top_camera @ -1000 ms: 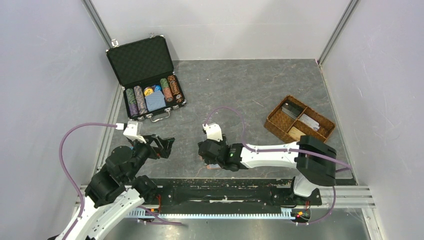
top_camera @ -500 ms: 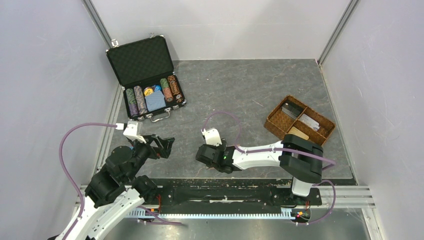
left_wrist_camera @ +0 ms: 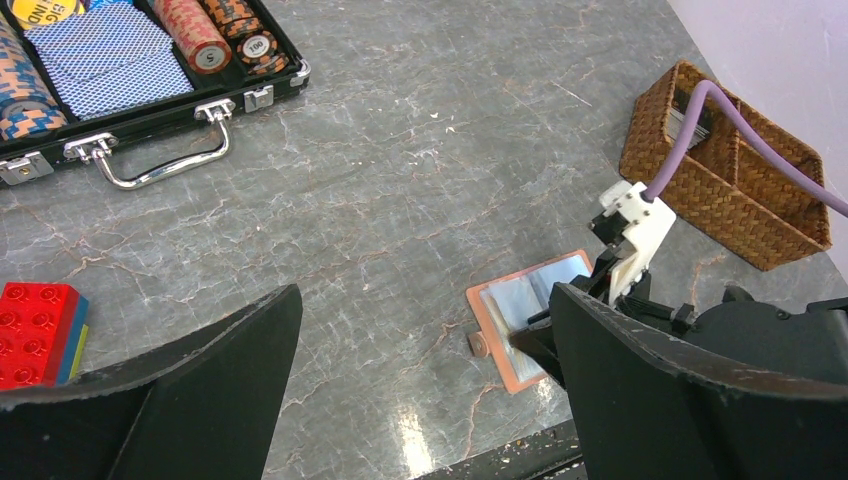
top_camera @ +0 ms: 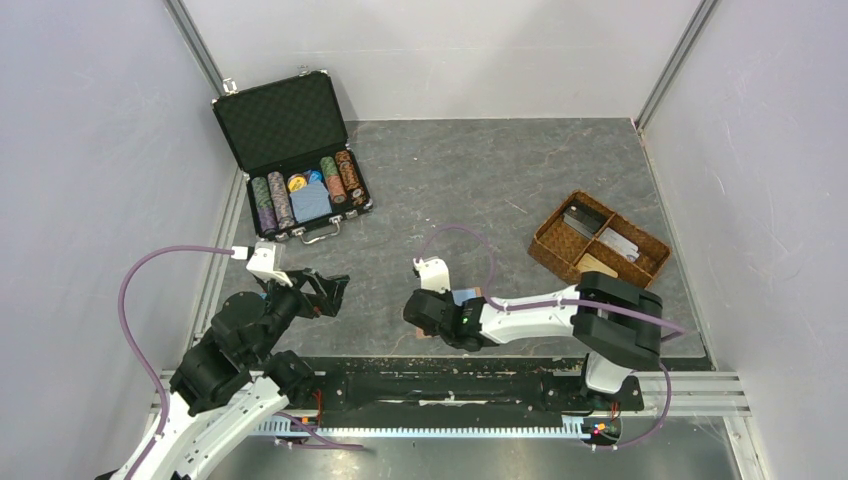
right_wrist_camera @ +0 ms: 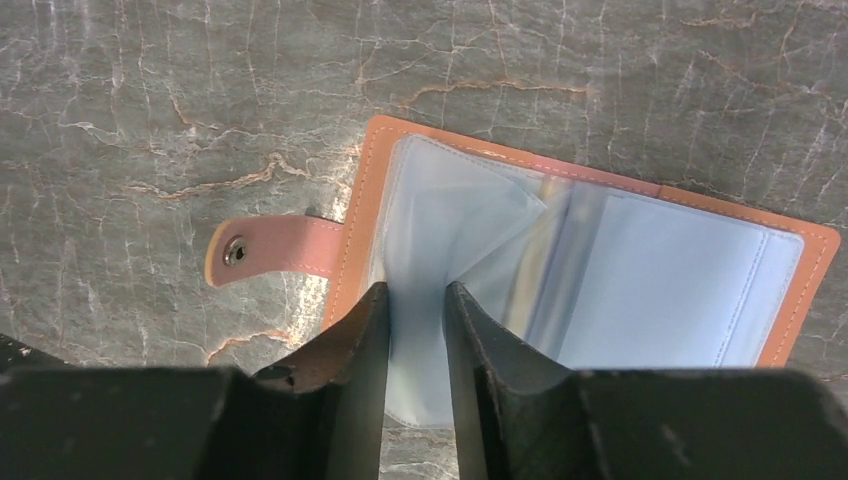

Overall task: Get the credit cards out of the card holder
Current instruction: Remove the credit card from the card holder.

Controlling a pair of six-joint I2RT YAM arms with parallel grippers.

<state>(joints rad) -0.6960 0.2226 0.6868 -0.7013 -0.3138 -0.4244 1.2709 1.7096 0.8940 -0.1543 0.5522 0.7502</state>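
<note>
The card holder (right_wrist_camera: pixel 365 190) lies open near the table's front edge, tan leather with pale blue clear sleeves and its snap tab to the left. It also shows in the left wrist view (left_wrist_camera: pixel 505 305) and the top view (top_camera: pixel 464 297). My right gripper (right_wrist_camera: pixel 415 300) is down on its left half, jaws nearly together with a pale blue sleeve pinched between them and one page lifted. I cannot tell whether a card is inside. Several credit cards (top_camera: pixel 620 243) lie in the woven tray (top_camera: pixel 545 250). My left gripper (left_wrist_camera: pixel 422 295) is wide open and empty, hovering left of the holder.
A black foam-lined chip case (top_camera: pixel 285 120) stands open at the back left, with chips and blue cards. The woven tray (left_wrist_camera: pixel 700 195) sits at the right. A red toy brick (left_wrist_camera: pixel 35 320) lies near my left gripper. Grey walls enclose the table.
My right gripper shifted left over the holder, then back right and slightly forward. More pale blue lining now shows beside it. My left arm has not moved.
</note>
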